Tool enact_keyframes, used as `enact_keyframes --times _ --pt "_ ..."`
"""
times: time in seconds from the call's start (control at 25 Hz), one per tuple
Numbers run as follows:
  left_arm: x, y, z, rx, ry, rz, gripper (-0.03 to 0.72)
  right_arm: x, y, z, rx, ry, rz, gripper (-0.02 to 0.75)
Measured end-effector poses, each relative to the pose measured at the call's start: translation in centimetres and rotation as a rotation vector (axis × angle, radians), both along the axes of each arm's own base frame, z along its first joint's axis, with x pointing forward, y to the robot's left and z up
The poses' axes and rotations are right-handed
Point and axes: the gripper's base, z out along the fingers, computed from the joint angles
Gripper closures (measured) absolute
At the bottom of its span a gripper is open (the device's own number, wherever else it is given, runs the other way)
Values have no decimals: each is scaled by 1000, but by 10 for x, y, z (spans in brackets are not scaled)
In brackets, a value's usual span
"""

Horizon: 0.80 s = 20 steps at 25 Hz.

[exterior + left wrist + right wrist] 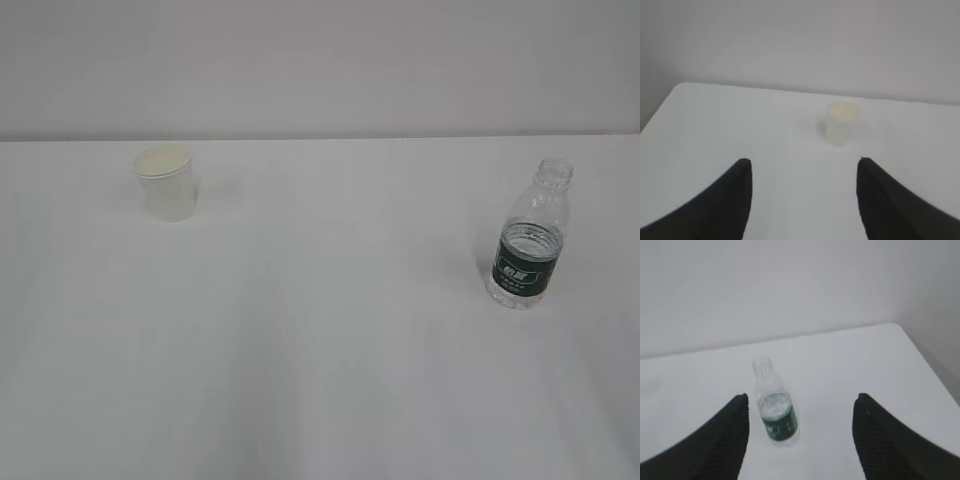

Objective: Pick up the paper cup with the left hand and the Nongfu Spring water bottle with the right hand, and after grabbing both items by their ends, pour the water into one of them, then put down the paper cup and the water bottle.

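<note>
Two things stand well apart on the white table [320, 330]: the paper cup [166, 181] upright at the far left, the uncapped Nongfu Spring water bottle [527, 250] upright at the right, water [525, 240] up to about its green label. The left hand [802, 172] hangs short of the cup, jaws spread, gripping nothing. The right hand [800, 407] likewise stands apart and empty, the bottle just ahead of its left finger.

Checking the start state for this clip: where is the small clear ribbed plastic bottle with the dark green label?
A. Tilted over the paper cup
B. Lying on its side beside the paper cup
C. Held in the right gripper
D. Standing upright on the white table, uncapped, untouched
D: the small clear ribbed plastic bottle stands upright and uncapped on the white table, ahead of the open right gripper.
</note>
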Motion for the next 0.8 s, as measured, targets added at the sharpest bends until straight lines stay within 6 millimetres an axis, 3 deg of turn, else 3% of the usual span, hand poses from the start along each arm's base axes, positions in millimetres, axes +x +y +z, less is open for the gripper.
enact_keyframes --times 0.2,0.44,0.8 --pt "22 1 10 -21 -112 10 218 13 -2 15 -7 -145 -13 249" --pt "54 1 5 -40 -86 19 219 34 -4 14 32 -133 -15 250" --pt "100 0 -20 -67 -66 33 230 61 -9 -18 63 -76 -38 254"
